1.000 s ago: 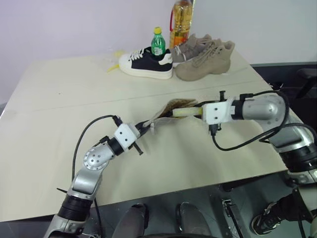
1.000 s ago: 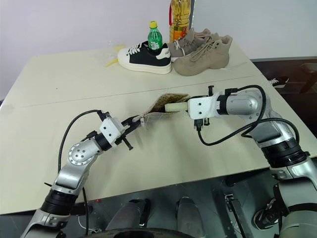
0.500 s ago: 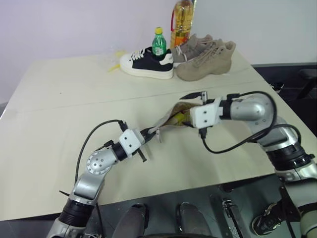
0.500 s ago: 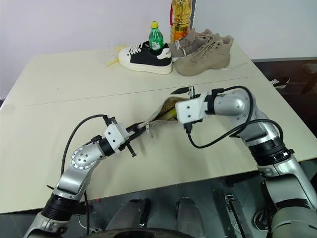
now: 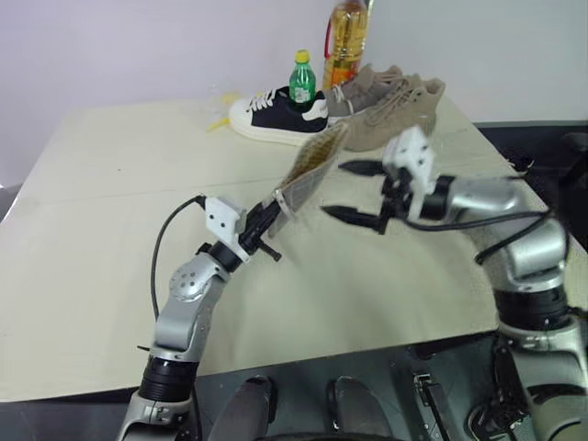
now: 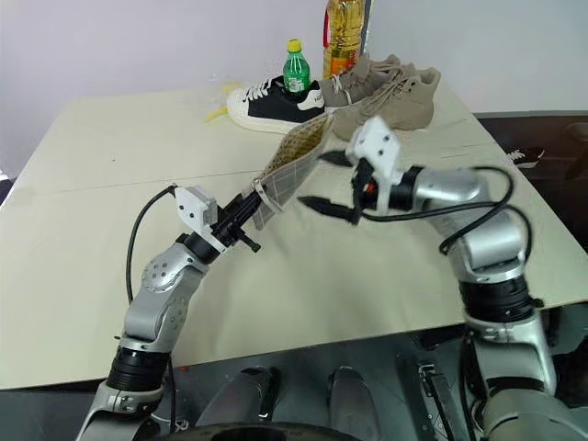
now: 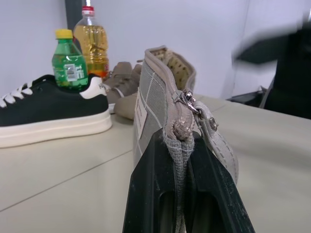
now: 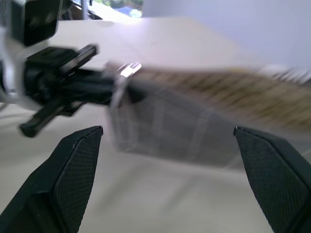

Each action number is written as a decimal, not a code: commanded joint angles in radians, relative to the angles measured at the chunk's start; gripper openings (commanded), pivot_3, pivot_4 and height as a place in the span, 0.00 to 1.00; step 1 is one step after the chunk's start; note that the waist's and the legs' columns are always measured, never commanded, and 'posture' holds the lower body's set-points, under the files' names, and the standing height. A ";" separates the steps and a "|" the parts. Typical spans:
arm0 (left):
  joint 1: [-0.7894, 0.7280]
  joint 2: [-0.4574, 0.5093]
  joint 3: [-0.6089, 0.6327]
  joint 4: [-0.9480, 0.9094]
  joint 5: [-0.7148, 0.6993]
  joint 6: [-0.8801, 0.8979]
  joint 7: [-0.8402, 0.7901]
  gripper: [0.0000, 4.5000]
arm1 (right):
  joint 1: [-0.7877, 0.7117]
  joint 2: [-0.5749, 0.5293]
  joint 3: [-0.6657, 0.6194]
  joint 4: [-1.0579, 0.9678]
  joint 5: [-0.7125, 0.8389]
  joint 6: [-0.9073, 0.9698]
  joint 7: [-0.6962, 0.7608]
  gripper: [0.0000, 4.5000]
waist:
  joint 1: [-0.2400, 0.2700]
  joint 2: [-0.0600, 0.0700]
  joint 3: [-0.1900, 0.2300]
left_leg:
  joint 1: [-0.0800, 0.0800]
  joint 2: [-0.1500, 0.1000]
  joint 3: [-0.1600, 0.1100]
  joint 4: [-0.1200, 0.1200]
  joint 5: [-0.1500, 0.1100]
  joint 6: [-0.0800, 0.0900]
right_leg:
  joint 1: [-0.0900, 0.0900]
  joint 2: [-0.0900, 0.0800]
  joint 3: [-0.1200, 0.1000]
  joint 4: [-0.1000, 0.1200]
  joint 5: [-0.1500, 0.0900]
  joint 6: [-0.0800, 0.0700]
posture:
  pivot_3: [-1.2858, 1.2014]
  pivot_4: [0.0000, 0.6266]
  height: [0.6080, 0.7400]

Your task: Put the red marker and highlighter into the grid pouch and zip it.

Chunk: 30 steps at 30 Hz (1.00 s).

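Grid pouch (image 7: 155,104) bears a small, unreadable white label (image 7: 141,110).

**Greys, creams and one green bottle**

The grid pouch (image 7: 155,104) is showing grey fabric crossed by thin white lines, with a small white label and a silvery zipper pull. The left gripper (image 7: 181,194) and the right gripper (image 8: 167,145) are both showing black fingers. The counter (image 5: 110,175) is looking pale cream. A black sneaker (image 5: 276,112) with a white sole, tan suede boots (image 5: 390,106), a green bottle (image 5: 302,83) with a yellow cap and a bottle of amber oil (image 5: 347,46) are standing out behind.
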 commanded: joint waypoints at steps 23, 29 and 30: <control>0.058 0.128 -0.001 -0.030 0.090 -0.093 -0.055 0.00 | -0.135 -0.038 -0.025 0.143 -0.104 0.000 -0.227 0.00 | 0.000 0.000 0.000 | 0.000 -0.001 0.000 0.000 0.000 0.000 | 0.000 0.000 0.000 0.000 0.000 0.000 | 0.52 0.24 1.00; 0.102 0.207 0.026 -0.045 0.070 -0.117 -0.102 0.00 | -0.216 -0.157 -0.082 0.353 -0.178 -0.067 -0.255 0.00 | -0.001 0.000 0.000 | 0.000 0.000 0.000 -0.001 0.000 0.000 | 0.000 0.000 0.000 -0.001 0.000 0.000 | 0.52 0.24 1.00; 0.110 0.216 0.029 -0.051 0.065 -0.117 -0.110 0.00 | -0.225 -0.172 -0.084 0.390 -0.193 -0.075 -0.263 0.00 | -0.002 0.000 0.000 | 0.000 0.000 0.000 -0.001 0.000 0.000 | 0.000 0.000 0.000 -0.001 0.000 0.000 | 0.52 0.24 1.00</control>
